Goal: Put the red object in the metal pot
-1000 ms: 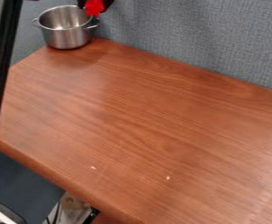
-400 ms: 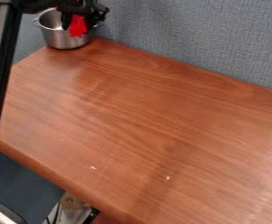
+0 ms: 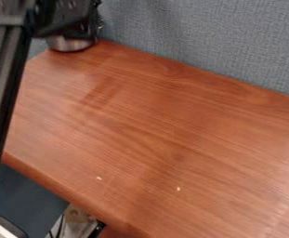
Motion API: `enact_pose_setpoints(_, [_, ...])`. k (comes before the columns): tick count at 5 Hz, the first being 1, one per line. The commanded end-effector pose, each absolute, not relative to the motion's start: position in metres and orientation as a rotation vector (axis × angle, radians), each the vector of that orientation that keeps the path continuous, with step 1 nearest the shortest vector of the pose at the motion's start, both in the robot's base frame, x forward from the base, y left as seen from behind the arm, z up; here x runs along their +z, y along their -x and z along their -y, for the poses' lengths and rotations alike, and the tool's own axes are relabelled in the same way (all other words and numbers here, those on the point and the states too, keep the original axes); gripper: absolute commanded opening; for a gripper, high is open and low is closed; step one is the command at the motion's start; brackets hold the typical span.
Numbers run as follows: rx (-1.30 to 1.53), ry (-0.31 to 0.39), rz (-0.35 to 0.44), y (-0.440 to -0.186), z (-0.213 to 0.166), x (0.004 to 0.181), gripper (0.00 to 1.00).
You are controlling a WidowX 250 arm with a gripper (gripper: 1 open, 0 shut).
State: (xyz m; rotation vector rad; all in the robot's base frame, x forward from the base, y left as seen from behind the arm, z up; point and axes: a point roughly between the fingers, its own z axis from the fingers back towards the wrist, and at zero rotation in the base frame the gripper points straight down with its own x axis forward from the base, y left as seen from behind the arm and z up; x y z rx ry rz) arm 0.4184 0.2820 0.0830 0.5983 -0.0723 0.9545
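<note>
Steel metal pot [image 3: 72, 44] mostly behind dark arm [image 3: 62, 17] (fingers hidden).

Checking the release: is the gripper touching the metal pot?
Cannot tell. In the camera view the gripper is a dark blur covering most of the metal pot; neither contact nor a gap shows.

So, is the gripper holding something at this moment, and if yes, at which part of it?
It cannot be told. The gripper is a dark blur above the metal pot, covering most of it. The red object is not visible in this picture, so no hold can be seen.
</note>
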Motion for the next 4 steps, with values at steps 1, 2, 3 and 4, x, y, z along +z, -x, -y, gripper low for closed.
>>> enact_pose_setpoints(1, [1.087, -0.612, 0.114, -0.401, -0.317, 0.112, 0.0])
enact_pose_setpoints(2, [1.171, -0.594, 0.071, -0.389, -0.329, 0.111, 0.0])
enact_pose_setpoints(3, [1.082, -0.59, 0.055, -0.392, -0.33, 0.123, 1.0])
enact_pose_setpoints(4, [0.993, -0.591, 0.039, -0.394, -0.331, 0.135, 1.0])
